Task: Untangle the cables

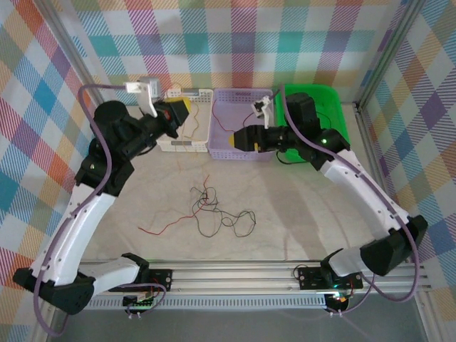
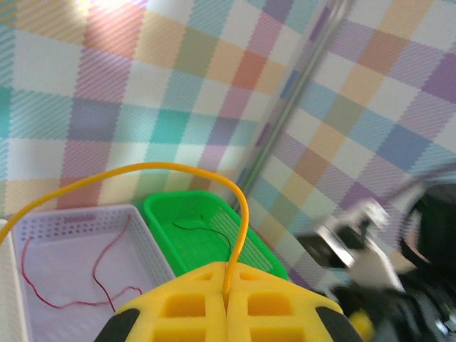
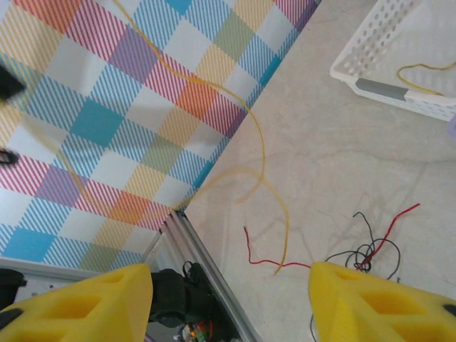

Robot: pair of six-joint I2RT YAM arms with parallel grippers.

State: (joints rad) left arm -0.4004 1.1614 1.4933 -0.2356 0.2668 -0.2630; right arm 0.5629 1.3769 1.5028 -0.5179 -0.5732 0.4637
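Thin curling yellow cable [image 2: 142, 168], clamped in left end effector [image 2: 226, 274]; right end effector [image 3: 229, 278], blocky yellow, spread wide apart.

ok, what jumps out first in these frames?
The knot of red and black cables lying mid-table, with neither gripper on it. At the back, the left gripper is shut on a yellow cable that arcs upward, and the right gripper hangs open by the lilac basket.

White basket [image 1: 182, 145] under left gripper [image 1: 182, 111]; lilac basket [image 1: 229, 100] under right gripper [image 1: 234, 140]; green bin [image 1: 336, 107] to the right of it.
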